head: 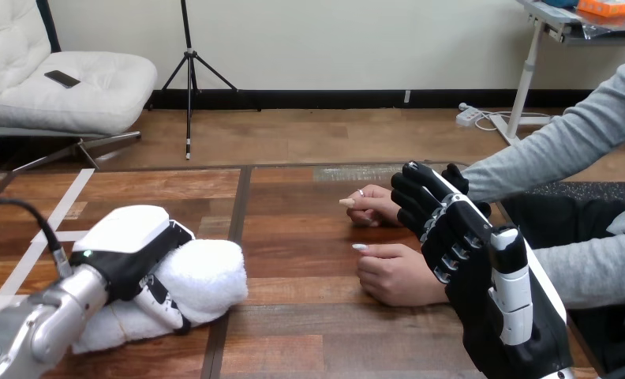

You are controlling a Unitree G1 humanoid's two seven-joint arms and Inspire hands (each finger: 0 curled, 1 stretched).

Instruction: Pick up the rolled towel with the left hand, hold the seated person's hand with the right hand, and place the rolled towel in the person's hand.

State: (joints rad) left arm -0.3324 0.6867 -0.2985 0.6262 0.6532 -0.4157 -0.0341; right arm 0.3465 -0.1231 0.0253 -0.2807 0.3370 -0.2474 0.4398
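The white rolled towel [207, 276] lies on the wooden table [309, 332] at the lower left. My left hand [132, 249] rests on top of it, thumb reaching down over its front side. Right of centre the person's two hands lie on the table: the farther hand [372, 207] with a finger pointing left, the nearer hand [396, 275] loosely curled, palm down. My right hand [483, 284] stands upright just right of them, in front of the person's wrists, its fingers [424, 201] straight. It is not curled round either of the person's hands.
The person's grey-sleeved forearms [546, 154] come in from the right edge. A dark seam [234, 260] runs down the table between the towel and the person's hands. White tape strips [57, 209] mark the table's left part.
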